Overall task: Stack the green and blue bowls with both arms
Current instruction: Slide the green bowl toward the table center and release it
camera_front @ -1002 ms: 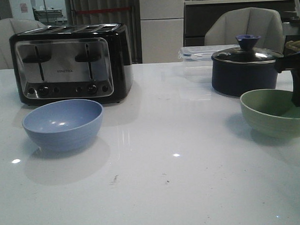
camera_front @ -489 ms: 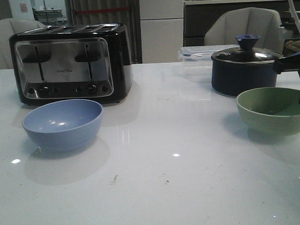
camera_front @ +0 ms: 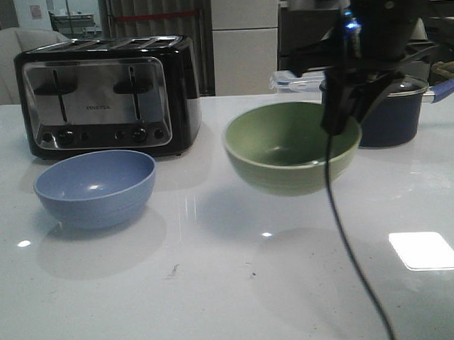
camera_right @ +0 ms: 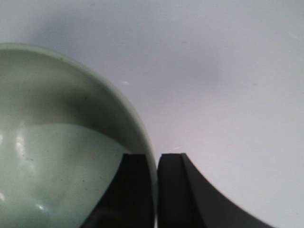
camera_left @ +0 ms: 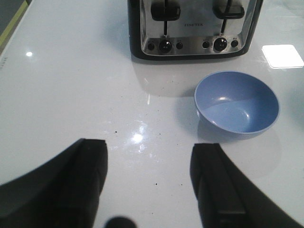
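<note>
The pale green bowl (camera_front: 290, 147) hangs above the table's middle, held by my right gripper (camera_front: 339, 112), which is shut on its right rim. In the right wrist view the two fingers pinch the green bowl's rim (camera_right: 142, 137), one inside, one outside; the gripper (camera_right: 156, 161) is closed on it. The pale blue bowl (camera_front: 95, 188) sits upright on the table at the left, in front of the toaster. In the left wrist view it (camera_left: 236, 103) lies ahead and to one side of my open, empty left gripper (camera_left: 149, 152), which is above bare table.
A black and steel toaster (camera_front: 107, 95) stands behind the blue bowl, also in the left wrist view (camera_left: 192, 28). A dark navy lidded pot (camera_front: 390, 114) and a clear plastic box (camera_front: 295, 80) stand at the back right. A thin black cable (camera_front: 351, 247) hangs from the right arm.
My right gripper has lifted the green bowl off the table at the right and carried it left to the middle. The blue bowl has not moved.
</note>
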`<state>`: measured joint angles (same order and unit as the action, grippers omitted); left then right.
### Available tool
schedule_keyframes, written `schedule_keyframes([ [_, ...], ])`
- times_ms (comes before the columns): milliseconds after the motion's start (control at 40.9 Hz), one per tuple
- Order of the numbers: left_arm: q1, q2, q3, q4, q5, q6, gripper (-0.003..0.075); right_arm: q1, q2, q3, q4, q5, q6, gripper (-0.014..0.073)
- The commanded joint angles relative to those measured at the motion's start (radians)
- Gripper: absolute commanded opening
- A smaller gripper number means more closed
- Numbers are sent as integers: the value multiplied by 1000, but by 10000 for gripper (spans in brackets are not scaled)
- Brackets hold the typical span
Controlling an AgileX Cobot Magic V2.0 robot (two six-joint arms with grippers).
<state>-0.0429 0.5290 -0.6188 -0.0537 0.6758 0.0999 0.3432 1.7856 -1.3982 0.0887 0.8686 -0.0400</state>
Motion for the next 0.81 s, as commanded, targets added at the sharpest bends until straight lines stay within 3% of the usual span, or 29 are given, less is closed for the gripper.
schedule_keyframes([
  [0, -5, 10, -28, -8, -79, -2, 454, 54, -28, -32, 10, -42, -14, 55],
  [342, -5, 10, -28, -8, -79, -2, 454, 120, 89, -32, 26, -82, -14, 69],
  [440, -5, 10, -28, -8, -79, -2, 454, 120, 110, -32, 23, -80, -14, 183],
  [586, -5, 10, -28, -8, -80, -2, 454, 119, 96, -32, 16, -106, -14, 439],
  [635, -5, 10, -28, -8, -83, -2, 454, 119, 71, -32, 14, -119, -14, 479],
  [782, -5, 10, -28, -8, -83, -2, 455, 129, -46, -9, 14, -149, -44, 485],
])
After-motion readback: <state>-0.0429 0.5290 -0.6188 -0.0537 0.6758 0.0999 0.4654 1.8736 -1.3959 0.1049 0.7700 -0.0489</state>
